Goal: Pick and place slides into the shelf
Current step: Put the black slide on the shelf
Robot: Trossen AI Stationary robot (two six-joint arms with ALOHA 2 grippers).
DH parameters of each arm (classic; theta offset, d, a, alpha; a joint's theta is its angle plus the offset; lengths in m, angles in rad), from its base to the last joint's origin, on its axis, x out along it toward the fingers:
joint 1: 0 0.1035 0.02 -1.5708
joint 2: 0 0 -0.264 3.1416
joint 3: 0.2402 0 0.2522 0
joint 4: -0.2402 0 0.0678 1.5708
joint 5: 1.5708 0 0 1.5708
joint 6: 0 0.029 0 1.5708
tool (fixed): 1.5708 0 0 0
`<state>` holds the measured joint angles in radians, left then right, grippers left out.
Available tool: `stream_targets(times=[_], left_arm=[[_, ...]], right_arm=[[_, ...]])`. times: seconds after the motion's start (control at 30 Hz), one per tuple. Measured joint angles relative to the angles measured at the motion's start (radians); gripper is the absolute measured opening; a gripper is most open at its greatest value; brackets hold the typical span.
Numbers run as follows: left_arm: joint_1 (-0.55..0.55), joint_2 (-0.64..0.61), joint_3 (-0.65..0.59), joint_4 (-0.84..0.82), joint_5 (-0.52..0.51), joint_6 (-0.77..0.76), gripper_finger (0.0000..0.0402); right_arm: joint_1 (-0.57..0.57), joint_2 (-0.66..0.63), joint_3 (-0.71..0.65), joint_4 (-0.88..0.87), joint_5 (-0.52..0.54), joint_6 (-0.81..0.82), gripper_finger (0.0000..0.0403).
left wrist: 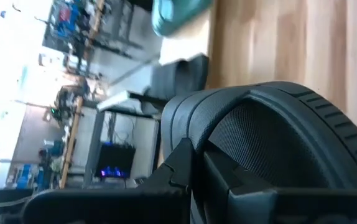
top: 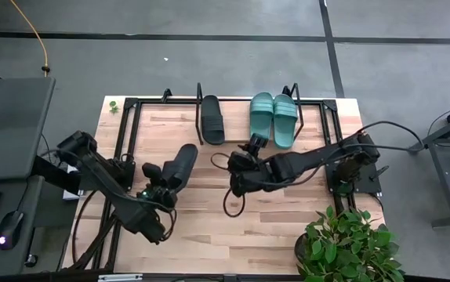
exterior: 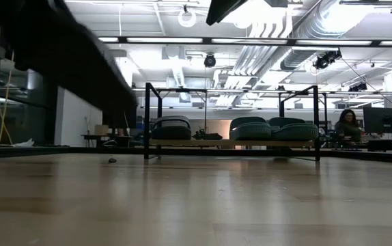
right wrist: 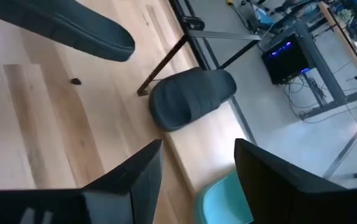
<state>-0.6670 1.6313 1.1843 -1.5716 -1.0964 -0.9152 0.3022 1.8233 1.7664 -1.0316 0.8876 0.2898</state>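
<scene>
On the near half of the wooden desk, the left end effector is clenched on a black slide, which it holds lifted above the boards with its heel pointing toward the shelf. In the left wrist view that slide's strap and sole fill most of the picture, just past the dark fingers.

Near the desk's middle, just short of the shelf, the right end effector hangs with its two fingers spread apart and nothing between them. Its wrist view looks down past those fingers onto the shelf.

At the far edge stands the shelf, a light board between black frame bars. Three slides lie on it: a second black slide toward the left, and a pair of teal-green slides side by side toward the right, touching each other and just beyond the right end effector.

A potted plant sits at the desk's near right corner.
</scene>
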Motion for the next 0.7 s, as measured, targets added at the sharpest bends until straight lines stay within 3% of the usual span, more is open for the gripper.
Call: stream_targets(times=[0.27, 0.5, 0.7], left_arm=[[0.043, -0.119, 0.006, -0.002, -0.161, 0.092, 0.0004], [0.212, -0.139, 0.093, 0.005, -0.262, 0.274, 0.0005], [0.368, -0.135, 0.168, 0.168, -0.317, 0.552, 0.0005]], right_arm=[[-0.065, -0.054, 0.000, -0.004, -0.050, -0.085, 0.0190], [-0.126, -0.098, -0.001, -0.017, -0.081, -0.137, 0.0190], [-0.164, -0.127, -0.001, -0.057, -0.103, -0.145, 0.0190]])
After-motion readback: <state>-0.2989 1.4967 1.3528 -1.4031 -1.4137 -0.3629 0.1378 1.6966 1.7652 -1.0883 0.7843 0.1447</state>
